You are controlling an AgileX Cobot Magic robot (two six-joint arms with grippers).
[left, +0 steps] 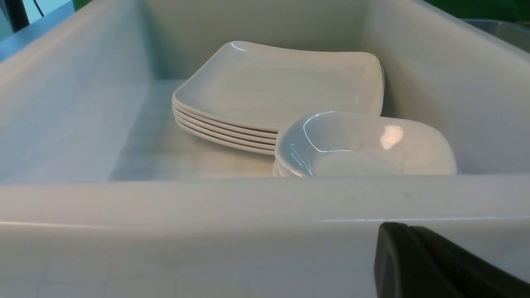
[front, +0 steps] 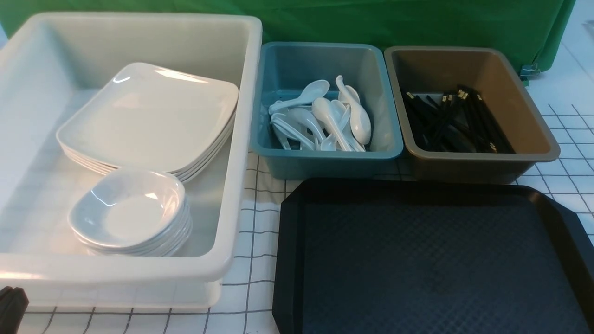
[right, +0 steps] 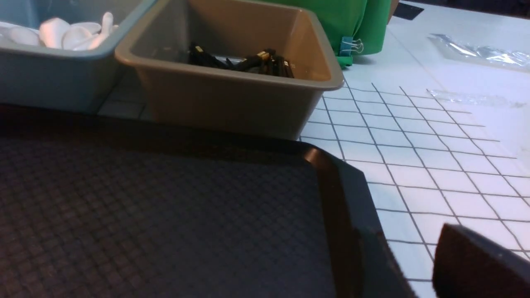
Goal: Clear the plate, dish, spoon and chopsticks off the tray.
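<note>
Black textured tray point(front: 431, 260) with cut corners and a raised rim, at the near right of the grid-lined tabletop point(front: 250, 283); its surface carries nothing. White bin point(front: 241, 153), along the left edge of the tabletop, holds a stack of large rounded-square plates, the top plate point(front: 151, 116) toward the bin's far wall, and a stack of small white dishes point(front: 130, 211) just inside its near wall, touching the plate stack's near edge. Teal bin point(front: 325, 160), just beyond the tray's far left corner, holds a heap of white soup spoons point(front: 325, 116). Brown bin point(front: 478, 160), beside the teal bin and beyond the tray's far right corner, holds a bundle of black chopsticks point(front: 455, 123) with gold bands. Green cloth point(front: 371, 21) hangs behind all three bins. Left gripper point(left: 439, 265), seen in the left wrist view as a dark shape just outside the white bin's near wall, has its fingers together and holds nothing. Right gripper point(right: 476, 265) shows only as a dark corner above the tray's right rim in the right wrist view; its fingers are partly open.
</note>
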